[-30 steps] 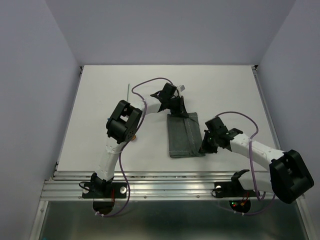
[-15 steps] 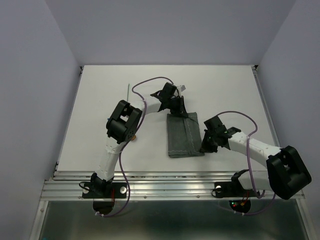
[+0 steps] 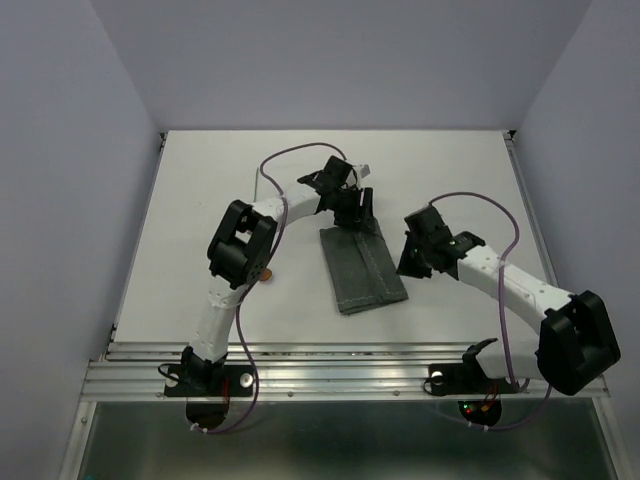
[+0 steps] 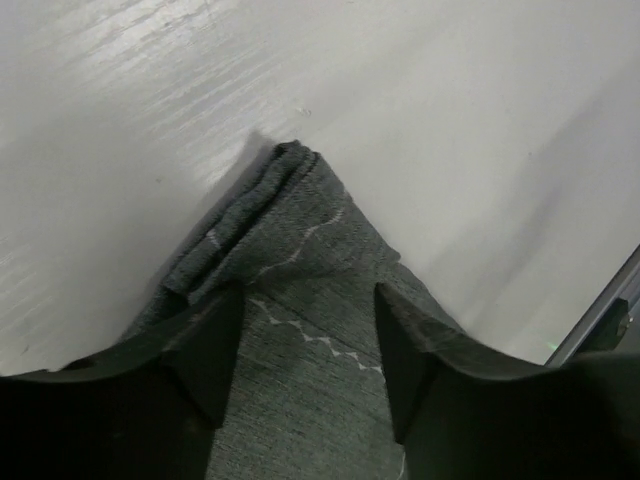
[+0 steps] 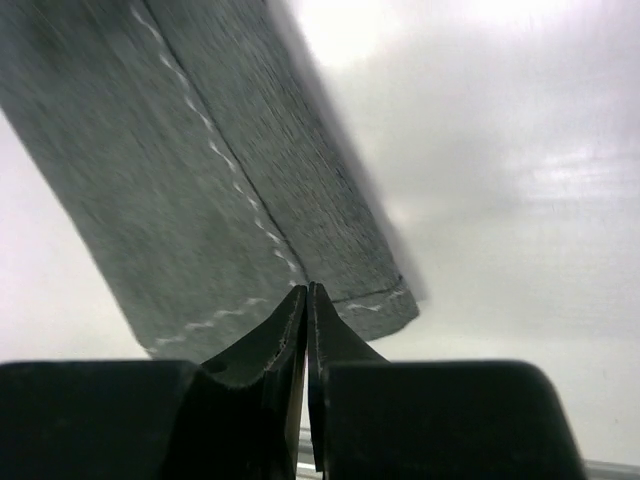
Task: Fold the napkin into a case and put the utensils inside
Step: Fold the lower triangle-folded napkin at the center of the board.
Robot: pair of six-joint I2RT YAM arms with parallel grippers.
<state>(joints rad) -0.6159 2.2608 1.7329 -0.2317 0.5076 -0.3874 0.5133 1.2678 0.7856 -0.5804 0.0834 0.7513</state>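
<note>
The napkin lies flat as a narrow dark grey case, slightly slanted, with light stitching along it. My left gripper hovers over its far end, jaws open, with only cloth below and nothing between the fingers. My right gripper is just off the case's right edge, shut and empty, its tips pointing toward the case's near corner. The utensils are largely hidden: only a thin pale green stick and a small reddish spot peek out beside the left arm.
The white table ends in a metal rail at the near side. Pale walls close in the left, right and far sides. The left arm's elbow and purple cable stand left of the cloth.
The left gripper has opened and let go of the cloth's far end, which now sits further left. The right gripper has moved away from the near right corner, still shut.
</note>
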